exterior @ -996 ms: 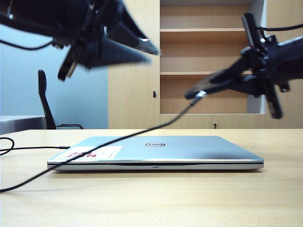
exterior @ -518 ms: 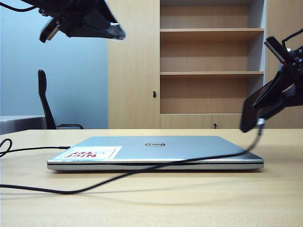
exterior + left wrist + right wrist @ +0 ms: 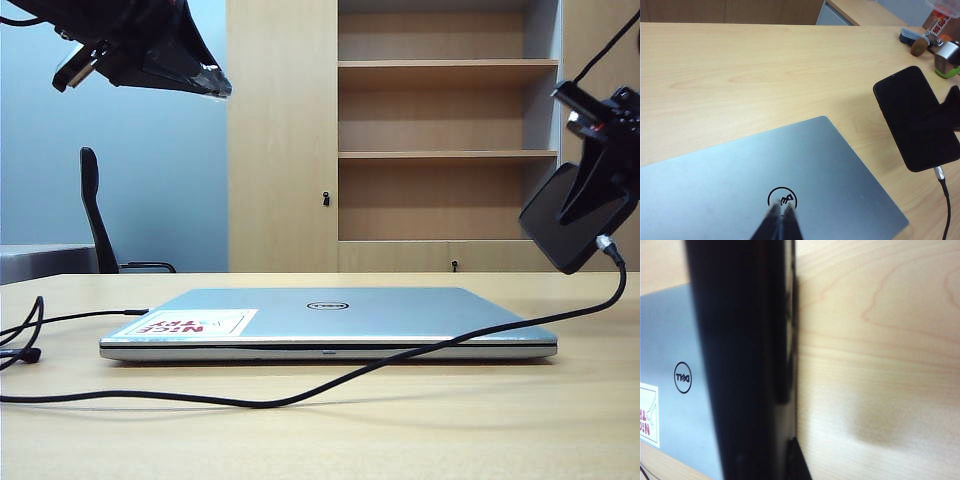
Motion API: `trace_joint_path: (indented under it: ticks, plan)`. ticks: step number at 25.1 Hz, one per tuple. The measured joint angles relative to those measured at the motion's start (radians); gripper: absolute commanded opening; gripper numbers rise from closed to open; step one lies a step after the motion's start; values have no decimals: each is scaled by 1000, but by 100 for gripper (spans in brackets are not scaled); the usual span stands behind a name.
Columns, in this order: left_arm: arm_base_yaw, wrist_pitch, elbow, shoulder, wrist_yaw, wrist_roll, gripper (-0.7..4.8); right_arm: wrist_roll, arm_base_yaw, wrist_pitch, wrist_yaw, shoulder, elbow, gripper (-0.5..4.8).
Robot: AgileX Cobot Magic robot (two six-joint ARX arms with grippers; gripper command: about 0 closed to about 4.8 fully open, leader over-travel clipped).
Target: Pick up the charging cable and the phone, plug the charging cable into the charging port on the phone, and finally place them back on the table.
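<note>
At the far left of the exterior view, a second thin black cable (image 3: 25, 325) lies looped on the worktop (image 3: 420, 430). Above it, high in the air, the left end effector (image 3: 779, 220) hangs with its fingers pressed together on nothing, over the logo of the closed silver laptop (image 3: 330, 320). The charging cable (image 3: 300, 392) runs from the left edge across the worktop in front of the laptop, then rises to the right. Its silvery tip (image 3: 939, 173) sits in the charging port on the lower short edge of the phone (image 3: 570, 228). The right end effector (image 3: 590, 195) pinches the phone, tilted, above the worktop beyond the laptop's right end; the right wrist view is too blurred to show the fingertips themselves.
</note>
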Motion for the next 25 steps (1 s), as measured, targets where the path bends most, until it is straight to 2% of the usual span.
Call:
trace_joint_path:
  ticks: [6,10,20,22,23,25]
  plan:
    - [0,0,0,0,0,2,-5,-55,2,-112,-10,126,96,-6]
    - [0,0,0,0,0,2,-5,-81,2,-171,-11,172,97,-6]
    - [0,0,0,0,0,2,-6,-124,27,-192,-10,264,105,3]
    - [-1,0,0,0,0,2,-5,-124,34,-192,2,263,108,74]
    - [-1,0,0,0,0,2,-5,-124,37,-192,10,262,109,160]
    - [-1,0,0,0,0,2,-5,-126,40,-191,62,262,116,226]
